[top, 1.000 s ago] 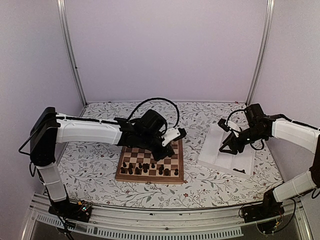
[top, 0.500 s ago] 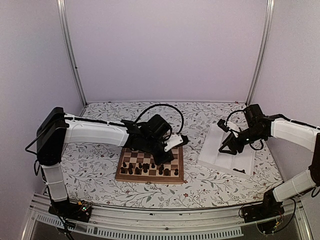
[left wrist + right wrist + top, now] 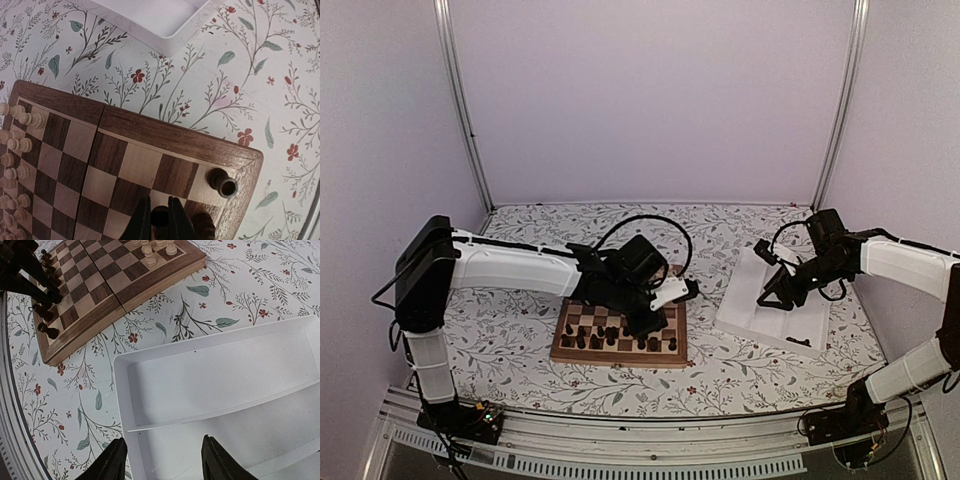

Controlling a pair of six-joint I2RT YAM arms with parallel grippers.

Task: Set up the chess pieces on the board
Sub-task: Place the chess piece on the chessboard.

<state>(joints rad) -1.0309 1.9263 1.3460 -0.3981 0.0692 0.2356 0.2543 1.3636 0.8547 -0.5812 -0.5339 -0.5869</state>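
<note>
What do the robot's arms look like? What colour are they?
The left arm and right arm are smooth white tubes joined by chunky black joints. Thin black cables loop near both wrists. The left gripper and right gripper each have two slim black fingers.

White arms (image 3: 510, 265), black joints (image 3: 638, 262), cables (image 3: 672, 232).

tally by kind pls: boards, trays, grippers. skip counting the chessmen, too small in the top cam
Board: 1
Tray: 1
Grippers: 2, left gripper closed around a dark piece on the board, right gripper open over the tray
Total: 4
</note>
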